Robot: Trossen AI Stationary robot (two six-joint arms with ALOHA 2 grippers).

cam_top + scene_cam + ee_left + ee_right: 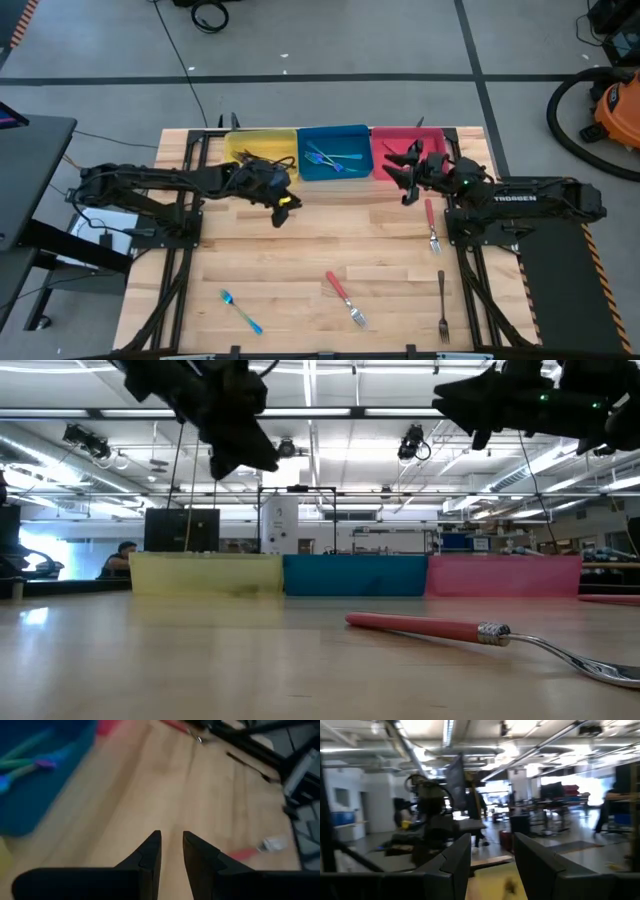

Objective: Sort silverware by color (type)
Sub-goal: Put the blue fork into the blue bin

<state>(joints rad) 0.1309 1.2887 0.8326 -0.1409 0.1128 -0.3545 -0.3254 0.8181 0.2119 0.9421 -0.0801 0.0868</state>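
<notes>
Four forks are loose on the wooden table (300, 260): a blue-handled fork (241, 311), two red-handled ones (344, 298) (431, 225) and a dark metal fork (442, 305). A few sit in the blue bin (334, 152). The left gripper (171, 851) hovers with a narrow gap, empty. The right gripper (492, 852), by the red bin (408, 150), is parted and empty.

The middle of the bench (300, 250) lies bare and passable. Along its far edge three bins (335, 153) form a wall. Near the right edge a red-handled fork (431, 222) and a dark fork (442, 305) lie, apparently flat; another red fork (345, 298) and a blue fork (241, 311) sit toward the near edge.
</notes>
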